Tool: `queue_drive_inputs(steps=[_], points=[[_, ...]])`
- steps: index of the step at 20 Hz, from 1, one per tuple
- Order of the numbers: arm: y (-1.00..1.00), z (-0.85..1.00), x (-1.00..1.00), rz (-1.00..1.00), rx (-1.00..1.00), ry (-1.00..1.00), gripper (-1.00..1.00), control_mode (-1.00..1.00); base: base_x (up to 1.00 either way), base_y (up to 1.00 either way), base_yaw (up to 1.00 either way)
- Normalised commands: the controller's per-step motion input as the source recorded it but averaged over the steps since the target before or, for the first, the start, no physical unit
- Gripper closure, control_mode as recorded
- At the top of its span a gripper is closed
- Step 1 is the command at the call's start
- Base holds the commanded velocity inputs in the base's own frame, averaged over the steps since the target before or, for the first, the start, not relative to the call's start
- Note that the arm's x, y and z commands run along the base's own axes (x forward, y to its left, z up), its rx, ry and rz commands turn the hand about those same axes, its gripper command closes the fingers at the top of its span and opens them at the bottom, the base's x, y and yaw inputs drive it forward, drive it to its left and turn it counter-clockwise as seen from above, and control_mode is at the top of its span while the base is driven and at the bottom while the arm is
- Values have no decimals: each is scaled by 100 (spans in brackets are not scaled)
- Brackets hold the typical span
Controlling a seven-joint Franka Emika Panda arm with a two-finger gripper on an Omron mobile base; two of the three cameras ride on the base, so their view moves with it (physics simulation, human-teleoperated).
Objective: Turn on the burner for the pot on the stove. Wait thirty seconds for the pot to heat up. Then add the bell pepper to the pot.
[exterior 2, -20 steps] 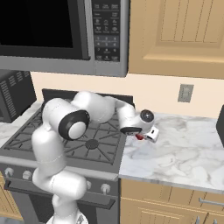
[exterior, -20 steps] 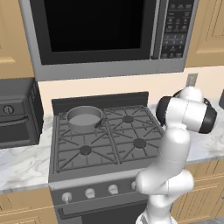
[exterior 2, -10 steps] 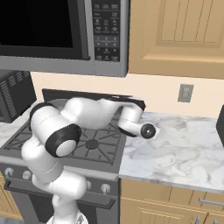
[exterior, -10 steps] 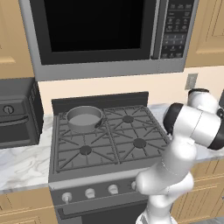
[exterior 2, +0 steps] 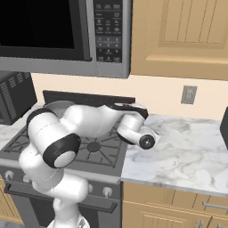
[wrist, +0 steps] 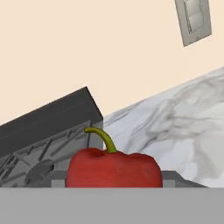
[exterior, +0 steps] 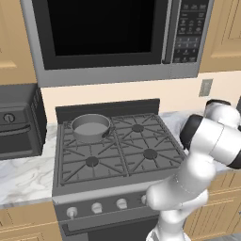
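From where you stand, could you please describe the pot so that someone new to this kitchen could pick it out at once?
Start at the stove under the microwave. On its back left burner stands the pot, small, round, grey metal with low straight walls. It is the one vessel on the black grates, and the dark toaster oven stands on the counter to its left.

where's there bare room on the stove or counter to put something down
Three burners on the stove are bare; only the back left one holds the pot. Marble counter right of the stove, below the wall outlet, is open. It is crowded at the stove's right edge, where the arm and pepper sit.
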Motion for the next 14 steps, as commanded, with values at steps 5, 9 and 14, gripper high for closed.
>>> queue_drive_inputs(steps=[5, 9, 14], points=[[0, 76, -53, -1, 0, -3, 100, -100, 0, 0, 0], [0, 89, -71, -3, 0, 0, 100, -100, 0, 0, 0], [0, 100, -90, -4, 0, 0, 100, -100, 0, 0, 0]])
